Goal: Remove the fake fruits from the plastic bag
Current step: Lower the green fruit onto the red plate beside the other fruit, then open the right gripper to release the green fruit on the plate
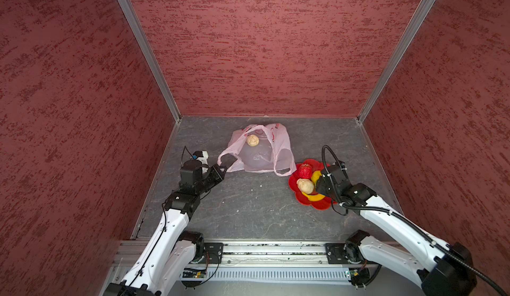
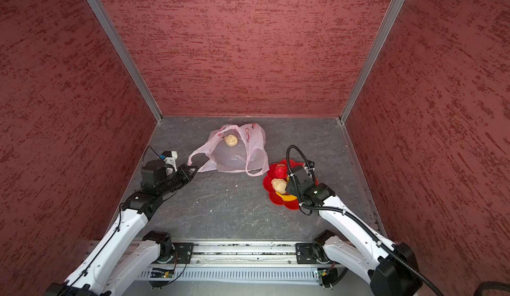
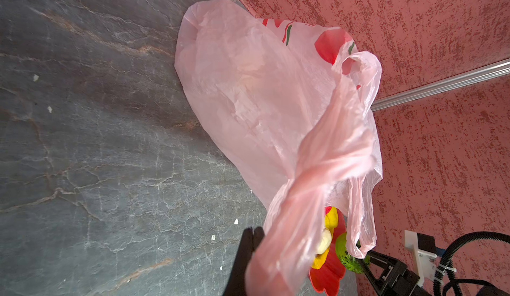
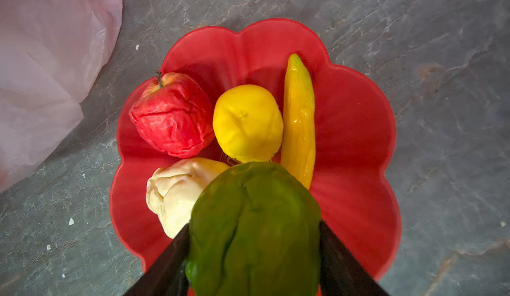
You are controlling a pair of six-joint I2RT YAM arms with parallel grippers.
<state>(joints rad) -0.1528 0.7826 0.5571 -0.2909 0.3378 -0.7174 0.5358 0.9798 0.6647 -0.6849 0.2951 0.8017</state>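
Right gripper (image 4: 254,224): jaws spread wide, one on each side of the green fruit (image 4: 256,195), both touching it, so it's gripped. The fruit is over the red dish (image 4: 358,142); can't tell if it rests on the dish or hangs above it. In both top views this gripper is hidden under its own wrist, lower right of the table (image 1: 248,211).

Dish contents, right wrist view:
- The beige lumpy ball (image 4: 176,192) is right beside the green fruit and partly behind it.
- The yellow round fruit (image 4: 247,123) is just beyond it.
- The banana (image 4: 299,120) lies alongside the yellow one.
- The red apple (image 4: 172,115) sits on the yellow one's other side, stem up.
- All four are clear of the jaws.

Left gripper (image 1: 222,168), left of centre in both top views: clamped tight on the near loop handle (image 1: 226,158) of the plastic bag (image 1: 262,156). In the left wrist view the handle is twisted into a rope running from the dark finger (image 3: 245,253) to the bag body.

The bag lies slack on the table at centre frame, up and right of the left gripper. Its other handle (image 1: 284,171) drapes toward the dish, just beside the rim.

A second beige ball (image 1: 252,140) sits in the bag's upper part, between the two handles. It is well apart from both grippers.
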